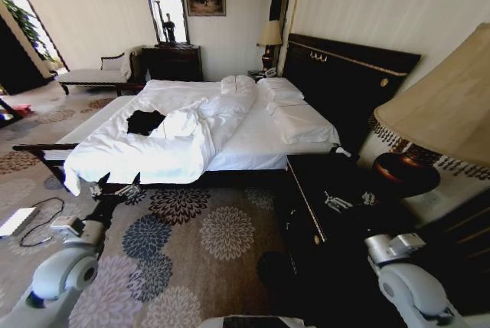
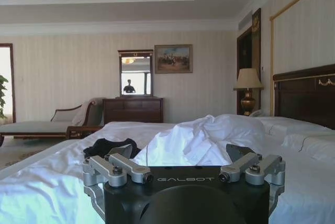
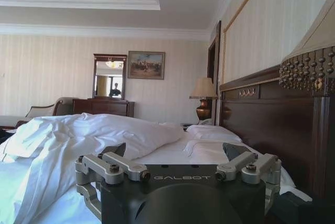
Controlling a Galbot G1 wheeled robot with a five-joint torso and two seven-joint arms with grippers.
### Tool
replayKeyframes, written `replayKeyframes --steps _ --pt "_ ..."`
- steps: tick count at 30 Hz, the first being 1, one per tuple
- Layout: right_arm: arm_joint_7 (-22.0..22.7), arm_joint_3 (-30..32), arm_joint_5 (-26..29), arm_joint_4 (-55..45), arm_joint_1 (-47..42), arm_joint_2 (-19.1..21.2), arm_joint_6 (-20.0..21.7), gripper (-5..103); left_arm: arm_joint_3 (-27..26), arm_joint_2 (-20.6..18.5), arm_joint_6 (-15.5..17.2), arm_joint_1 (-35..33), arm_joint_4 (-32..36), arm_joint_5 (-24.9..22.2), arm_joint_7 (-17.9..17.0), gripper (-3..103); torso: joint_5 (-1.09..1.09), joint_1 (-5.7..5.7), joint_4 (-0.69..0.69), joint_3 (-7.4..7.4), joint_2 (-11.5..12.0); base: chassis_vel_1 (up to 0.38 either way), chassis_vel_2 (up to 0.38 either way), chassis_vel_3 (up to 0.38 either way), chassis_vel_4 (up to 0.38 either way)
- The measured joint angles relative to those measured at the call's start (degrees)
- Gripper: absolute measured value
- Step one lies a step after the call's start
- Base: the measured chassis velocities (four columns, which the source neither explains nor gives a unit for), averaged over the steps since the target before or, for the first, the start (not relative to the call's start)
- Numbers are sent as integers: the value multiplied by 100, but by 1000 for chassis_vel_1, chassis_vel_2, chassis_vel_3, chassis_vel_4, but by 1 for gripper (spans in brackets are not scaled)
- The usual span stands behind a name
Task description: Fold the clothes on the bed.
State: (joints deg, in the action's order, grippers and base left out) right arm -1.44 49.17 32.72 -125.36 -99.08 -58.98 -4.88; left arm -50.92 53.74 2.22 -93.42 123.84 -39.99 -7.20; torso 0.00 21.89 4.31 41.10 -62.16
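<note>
The bed [image 1: 253,140] has white sheets, a crumpled white duvet [image 1: 176,144] and a dark headboard. The clothes, a black T-shirt [image 1: 145,121], lie bunched on the bed's left side among the duvet folds, and the lettering is hidden. My left gripper [image 1: 115,188] hovers open just short of the bed's foot edge, apart from the shirt. From the left wrist the black T-shirt [image 2: 110,147] lies just beyond the open left gripper [image 2: 180,153]. My right gripper [image 1: 348,201] is over the dark nightstand beside the bed. The right gripper [image 3: 174,150] is open and holds nothing.
A dark nightstand [image 1: 321,190] with a big lamp [image 1: 436,113] stands at the right. A chaise longue [image 1: 92,75] and a dresser with mirror [image 1: 172,60] line the far wall. A white device with a cable [image 1: 19,221] lies on the patterned carpet at the left.
</note>
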Motion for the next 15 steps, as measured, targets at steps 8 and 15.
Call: replayKeyframes --steps 8,15 --pt "-36 -37 -82 -26 -64 -11 -49 100 1 19 -86 -98 39 36 31 100 0 0 0 0 0 0 0 0 0" --pt "-34 15 -86 -63 -79 105 -58 100 2 30 -111 -114 76 32 31 100 0 0 0 0 0 0 0 0 0"
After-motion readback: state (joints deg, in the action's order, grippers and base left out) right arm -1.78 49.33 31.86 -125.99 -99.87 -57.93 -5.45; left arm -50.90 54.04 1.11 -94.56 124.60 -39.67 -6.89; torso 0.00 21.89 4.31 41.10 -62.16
